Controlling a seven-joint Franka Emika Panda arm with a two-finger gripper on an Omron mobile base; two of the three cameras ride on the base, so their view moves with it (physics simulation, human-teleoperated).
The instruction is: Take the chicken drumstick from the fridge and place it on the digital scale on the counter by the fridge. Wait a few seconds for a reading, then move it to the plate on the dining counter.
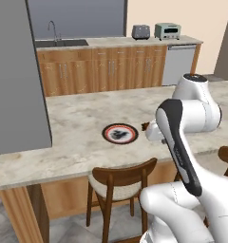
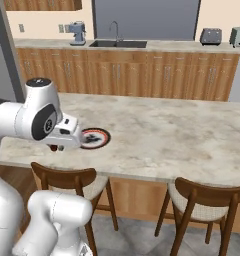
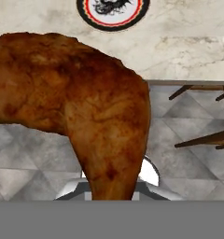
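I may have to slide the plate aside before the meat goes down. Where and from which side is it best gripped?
The plate lies flat and low on the dining counter, so likely only its dark rim offers the jaws a hold. Come from above at the near edge, the side facing the chair.

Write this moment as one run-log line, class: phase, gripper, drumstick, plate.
phase: carrying to plate | gripper: shut on chicken drumstick | drumstick: held short of plate | plate: bare, on dining counter
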